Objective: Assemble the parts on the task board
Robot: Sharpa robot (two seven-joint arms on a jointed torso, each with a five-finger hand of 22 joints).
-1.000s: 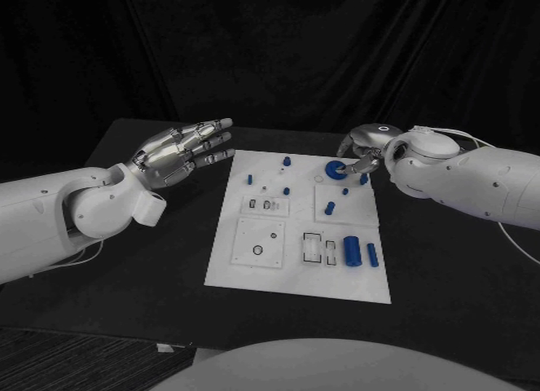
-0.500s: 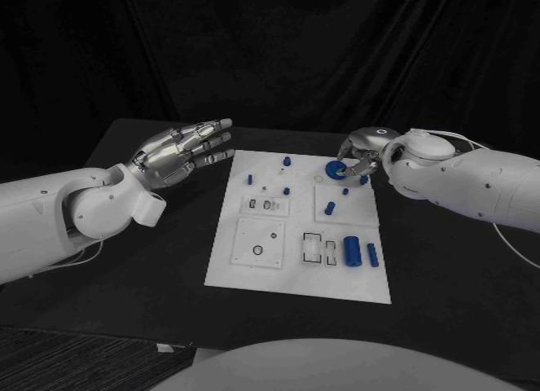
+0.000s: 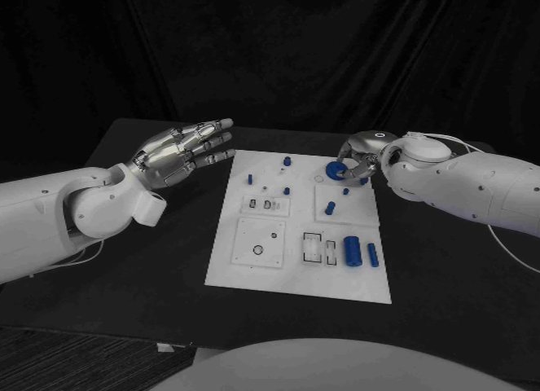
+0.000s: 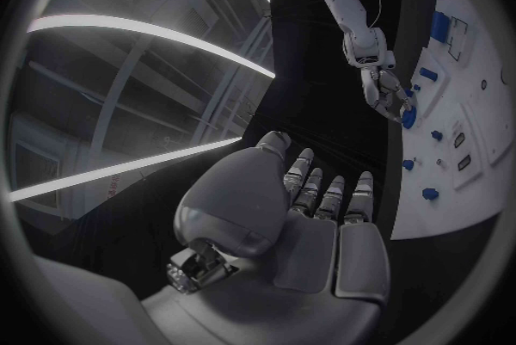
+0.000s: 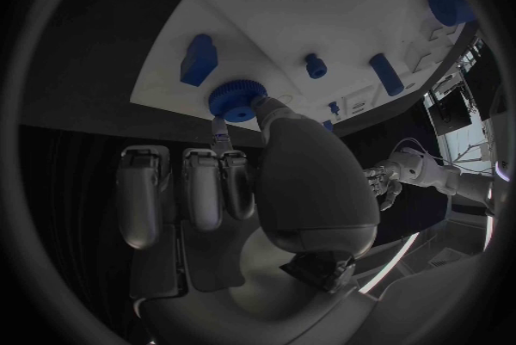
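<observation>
- Head view: white board (image 3: pixel 299 277) in the middle of the black table (image 3: pixel 141 269), small blue parts scattered on it.
- Right hand (image 3: pixel 362 156) at the board's far right corner, fingers closed around a blue round knob (image 3: pixel 335 169). Most of the hand is in plain view in front of the white wrist, but finger contact is hard to make out here.
- Left hand (image 3: pixel 182 152) raised over the table, left of the board's far edge, fingers straight and slightly spread, holding nothing, well apart from the parts.
- Two blue cylinders (image 3: pixel 353 249) lie side by side near the board's near right; small blue pegs (image 3: pixel 287 160) stand toward the far edge. Slots and holes are too small to read.
- Left wrist view: left hand (image 4: pixel 312 216) flat and open, palm empty. The board (image 4: pixel 473 104) is cut off at the circle's rim. The right hand (image 4: pixel 390 95) reaches its edge at the knob (image 4: pixel 409 116), tiny, grip unclear.
- Right wrist view: right hand (image 5: pixel 231 190), thumb and one finger pinching the toothed-rim knob (image 5: pixel 236 95) at the board's (image 5: pixel 322 1) edge; the other fingers are curled below, off the board. The thumb covers part of the knob, so I can't tell whether it sits in a socket.
- A blue block (image 5: pixel 199 59) just beside the knob, short pegs (image 5: pixel 314 64) further in; another blue part (image 5: pixel 450 4) is cut off at the rim.
</observation>
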